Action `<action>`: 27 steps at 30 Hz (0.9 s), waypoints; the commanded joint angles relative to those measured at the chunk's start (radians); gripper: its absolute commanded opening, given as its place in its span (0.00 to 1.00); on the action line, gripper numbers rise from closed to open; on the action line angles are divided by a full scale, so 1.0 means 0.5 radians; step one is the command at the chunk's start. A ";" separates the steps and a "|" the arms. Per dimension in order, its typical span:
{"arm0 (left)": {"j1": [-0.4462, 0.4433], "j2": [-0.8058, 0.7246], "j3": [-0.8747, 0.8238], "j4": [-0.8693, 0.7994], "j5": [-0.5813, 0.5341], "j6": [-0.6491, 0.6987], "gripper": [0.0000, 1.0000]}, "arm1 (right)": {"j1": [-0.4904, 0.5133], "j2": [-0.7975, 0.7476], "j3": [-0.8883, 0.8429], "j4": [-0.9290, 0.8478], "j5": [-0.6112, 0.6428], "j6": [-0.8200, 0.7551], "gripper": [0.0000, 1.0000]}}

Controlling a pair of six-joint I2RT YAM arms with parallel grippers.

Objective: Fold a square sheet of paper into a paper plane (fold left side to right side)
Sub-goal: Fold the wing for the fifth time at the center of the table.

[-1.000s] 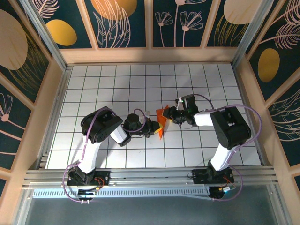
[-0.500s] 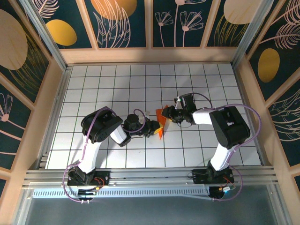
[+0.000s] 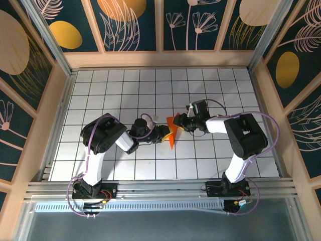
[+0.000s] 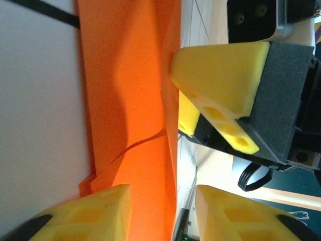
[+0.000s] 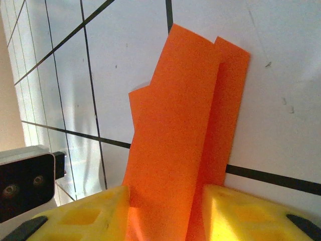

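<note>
— Near the middle of the counter [image 3: 115, 90], between the two arms, what is lying there?

— One piece of orange paper [image 5: 180, 125], folded into a long narrow strip with overlapping layers. It rests on the white grid. From the left wrist view one long edge appears slightly lifted.

— State of the pincers?

— Left pincer [image 4: 160, 196]: jaws apart. One end of the strip lies between them, close against one side and clear of the other. No grip. Right pincer [image 5: 165, 201]: jaws part open, standing either side of the opposite end. One finger touches the paper's edge, but I see no clamp.

— Handling properties?

— My judgement: very light and thin, limp across its width, stiffer along the creases. It should slide readily on the smooth counter. It would crumple or tear if pinched hard or dragged.

— Recommended hold?

— A shallow bite at a free edge or corner of the flap to be turned. The other pincer should press the strip flat beside the crease so it cannot skate. Avoid the middle of a layer, where a jaw finds nothing to catch.
</note>
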State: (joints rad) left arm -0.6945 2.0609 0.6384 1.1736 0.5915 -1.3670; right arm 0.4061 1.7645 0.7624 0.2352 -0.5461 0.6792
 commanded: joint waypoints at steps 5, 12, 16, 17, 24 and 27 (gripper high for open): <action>0.015 0.019 0.180 -0.364 -0.024 0.221 0.41 | 0.028 0.081 0.012 -0.091 0.133 -0.074 0.43; 0.016 0.023 0.278 -0.582 -0.066 0.347 0.34 | 0.026 0.074 0.009 -0.093 0.138 -0.076 0.42; 0.018 0.005 0.292 -0.670 -0.117 0.404 0.28 | 0.028 0.078 0.009 -0.102 0.145 -0.082 0.43; 0.020 0.005 0.289 -0.672 -0.118 0.407 0.27 | 0.028 0.079 0.009 -0.104 0.147 -0.086 0.43; 0.032 -0.040 0.247 -0.645 -0.146 0.414 0.27 | 0.029 0.094 0.025 -0.132 0.160 -0.100 0.43; 0.046 -0.083 0.225 -0.652 -0.163 0.437 0.28 | 0.029 0.106 0.032 -0.142 0.163 -0.104 0.43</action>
State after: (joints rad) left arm -0.6926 2.0457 0.7708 0.8993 0.5713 -1.1938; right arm 0.4080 1.7664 0.7696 0.2192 -0.5419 0.6609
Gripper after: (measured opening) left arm 0.276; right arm 0.425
